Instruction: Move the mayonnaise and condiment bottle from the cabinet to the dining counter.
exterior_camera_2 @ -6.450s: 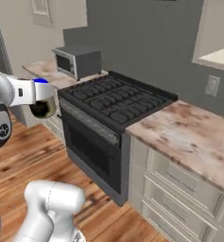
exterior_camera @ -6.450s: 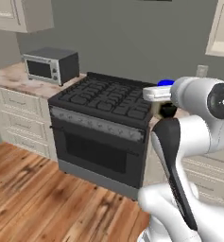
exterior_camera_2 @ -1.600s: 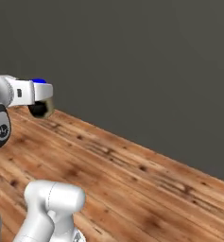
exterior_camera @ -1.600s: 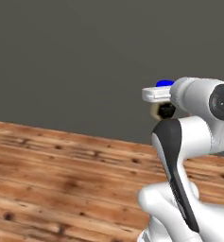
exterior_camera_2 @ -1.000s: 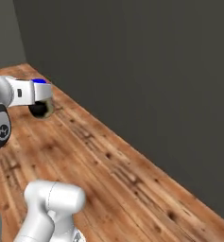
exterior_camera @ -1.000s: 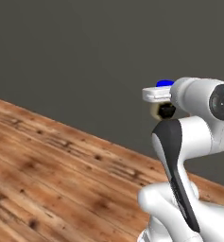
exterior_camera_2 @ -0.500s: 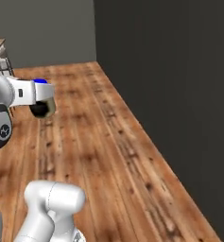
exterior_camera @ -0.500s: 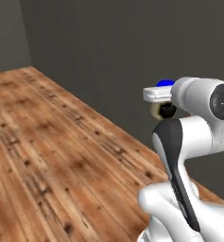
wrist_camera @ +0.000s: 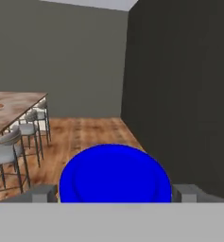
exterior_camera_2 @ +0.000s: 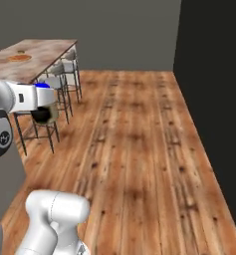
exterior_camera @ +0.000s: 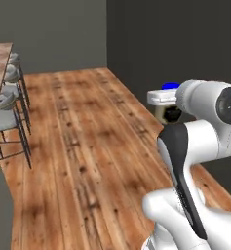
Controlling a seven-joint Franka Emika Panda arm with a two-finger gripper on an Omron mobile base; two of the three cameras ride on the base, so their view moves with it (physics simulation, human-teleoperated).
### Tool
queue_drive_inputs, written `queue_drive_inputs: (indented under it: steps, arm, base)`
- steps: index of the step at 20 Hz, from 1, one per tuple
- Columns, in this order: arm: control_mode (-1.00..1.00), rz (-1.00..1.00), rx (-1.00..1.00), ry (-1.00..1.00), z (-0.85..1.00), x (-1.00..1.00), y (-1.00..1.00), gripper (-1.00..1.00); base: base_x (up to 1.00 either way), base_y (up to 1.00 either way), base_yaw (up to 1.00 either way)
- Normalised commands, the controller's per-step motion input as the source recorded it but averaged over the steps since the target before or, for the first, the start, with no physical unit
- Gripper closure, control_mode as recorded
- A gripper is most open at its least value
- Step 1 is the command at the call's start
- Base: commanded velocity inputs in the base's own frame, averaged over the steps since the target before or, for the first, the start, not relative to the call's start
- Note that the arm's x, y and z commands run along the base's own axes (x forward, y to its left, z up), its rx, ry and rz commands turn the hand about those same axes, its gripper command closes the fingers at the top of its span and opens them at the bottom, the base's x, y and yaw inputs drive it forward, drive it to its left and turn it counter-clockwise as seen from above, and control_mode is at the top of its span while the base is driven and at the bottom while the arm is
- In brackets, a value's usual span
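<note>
The gripper (wrist_camera: 114, 194) held the mayonnaise (wrist_camera: 115, 176) clamped between its fingers, carried well off the floor — the dining counter (exterior_camera_2: 32, 57) lay ahead to the left above its stools (exterior_camera_2: 52, 87), so the carry wanted a level wrist and a gentle approach.

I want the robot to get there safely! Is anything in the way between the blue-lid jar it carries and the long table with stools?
Nothing visible blocks it. The claw holds the mayonnaise, and bare wooden floor lies between it and the dining counter. The stools stand along the counter's near edge.
</note>
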Motion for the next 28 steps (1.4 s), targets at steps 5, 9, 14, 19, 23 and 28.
queue_drive_inputs:
  steps: [5, 9, 14, 19, 23, 28]
  arm:
    - [1.00, 0.00, 0.00, 0.00, 0.00, 0.00, 0.00, 1.00]
    - [1.00, 0.00, 0.00, 0.00, 0.00, 0.00, 0.00, 1.00]
    - [1.00, 0.00, 0.00, 0.00, 0.00, 0.00, 0.00, 1.00]
    - [1.00, 0.00, 0.00, 0.00, 0.00, 0.00, 0.00, 1.00]
    - [1.00, 0.00, 0.00, 0.00, 0.00, 0.00, 0.00, 1.00]
    - [1.00, 0.00, 0.00, 0.00, 0.00, 0.00, 0.00, 1.00]
  base:
    - [1.00, -0.02, 0.56]
    - [1.00, -0.19, 0.52]
    - [1.00, -0.37, 0.48]
    - [1.00, -0.44, 0.48]
    - [1.00, -0.48, 0.49]
    - [0.96, -0.48, 0.52]
